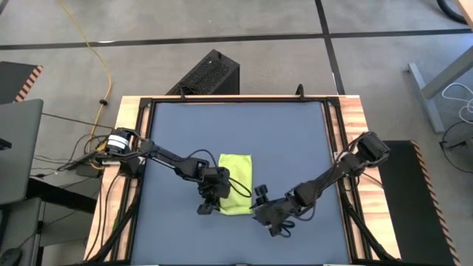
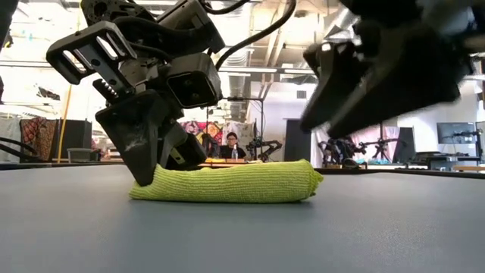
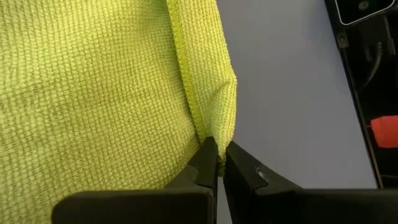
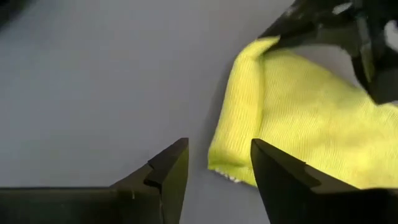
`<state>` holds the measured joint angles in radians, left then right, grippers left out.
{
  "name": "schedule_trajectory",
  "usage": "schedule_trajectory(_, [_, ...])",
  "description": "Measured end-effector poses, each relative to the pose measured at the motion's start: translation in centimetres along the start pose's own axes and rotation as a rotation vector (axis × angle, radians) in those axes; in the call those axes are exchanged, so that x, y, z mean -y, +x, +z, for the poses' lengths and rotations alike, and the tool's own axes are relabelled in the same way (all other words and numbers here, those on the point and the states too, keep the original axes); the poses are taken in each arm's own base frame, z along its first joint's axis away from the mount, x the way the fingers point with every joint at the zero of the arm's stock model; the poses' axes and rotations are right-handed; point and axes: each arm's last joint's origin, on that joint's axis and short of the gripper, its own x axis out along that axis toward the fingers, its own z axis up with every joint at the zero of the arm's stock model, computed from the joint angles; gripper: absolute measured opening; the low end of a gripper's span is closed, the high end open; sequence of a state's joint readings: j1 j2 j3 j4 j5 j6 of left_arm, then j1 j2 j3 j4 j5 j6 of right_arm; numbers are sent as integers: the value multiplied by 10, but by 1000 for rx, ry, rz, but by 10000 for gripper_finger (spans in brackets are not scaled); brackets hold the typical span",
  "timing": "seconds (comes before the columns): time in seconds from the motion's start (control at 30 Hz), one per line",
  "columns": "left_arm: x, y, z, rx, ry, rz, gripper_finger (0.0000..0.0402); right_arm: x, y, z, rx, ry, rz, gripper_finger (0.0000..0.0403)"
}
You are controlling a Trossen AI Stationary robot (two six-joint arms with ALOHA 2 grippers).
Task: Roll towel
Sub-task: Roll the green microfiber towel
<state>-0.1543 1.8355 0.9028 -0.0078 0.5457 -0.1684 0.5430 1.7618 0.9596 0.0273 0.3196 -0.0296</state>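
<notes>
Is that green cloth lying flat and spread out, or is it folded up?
Folded. The towel lies as a thick, layered pad with rounded, doubled edges, not one flat sheet. The left gripper pinches one folded edge.

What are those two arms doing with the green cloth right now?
Left gripper shut on towel edge. Right gripper open, just off its corner, holding nothing. Towel folded flat on table.

You can see a black perforated box (image 1: 209, 72) behind the table (image 1: 236, 125), a yellow cable (image 1: 92, 52) on the floor, and a seated person (image 2: 231, 144) far off.
</notes>
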Motion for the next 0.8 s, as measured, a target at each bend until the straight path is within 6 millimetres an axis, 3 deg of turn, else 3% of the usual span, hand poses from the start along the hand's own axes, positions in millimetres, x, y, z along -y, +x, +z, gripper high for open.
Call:
schedule_trajectory(0.2, [0, 0, 0, 1, 2, -4, 0, -6, 20, -7, -3, 31, -34, 203])
schedule_trajectory(0.5, [0, 0, -2, -2, -5, -11, 0, -5, 19, -6, -5, 81, -41, 203])
schedule_trajectory(0.8, [0, 0, 0, 14, -1, -6, 0, -9, 36, -18, -40, 141, -2, 195])
